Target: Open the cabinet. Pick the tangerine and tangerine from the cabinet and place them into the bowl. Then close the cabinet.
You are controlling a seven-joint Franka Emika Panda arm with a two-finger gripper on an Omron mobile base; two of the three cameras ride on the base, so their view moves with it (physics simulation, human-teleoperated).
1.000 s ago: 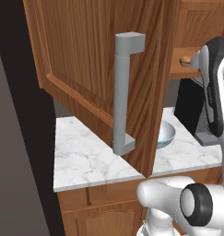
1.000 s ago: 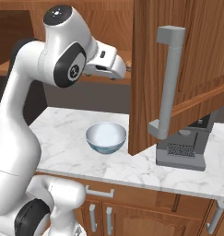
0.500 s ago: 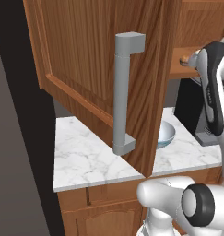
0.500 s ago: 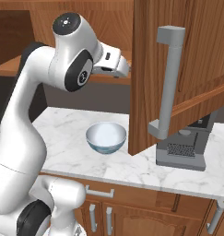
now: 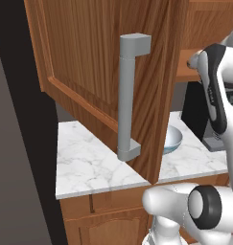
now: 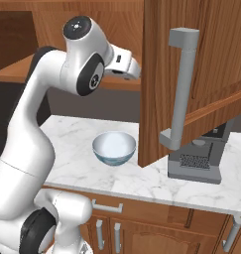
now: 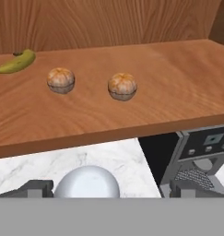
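With the hand point(image 7: 104, 190) spread wide and empty, the nearer tangerine point(image 7: 122, 85) just ahead looks light, soft, best pinched across its middle.

Cabinet door point(image 5: 103, 72) swung wide open, shelf point(image 7: 132, 110) front unblocked. Two tangerines, left one point(image 7: 61, 80) and right one point(image 7: 122, 86), sit well apart with bare wood all around and between. Banana point(image 7: 16, 61) far left at the back wall. Right half of shelf free. Below the shelf edge: bowl point(image 7: 87, 183) on the counter, coffee machine point(image 7: 196, 156) to its right.
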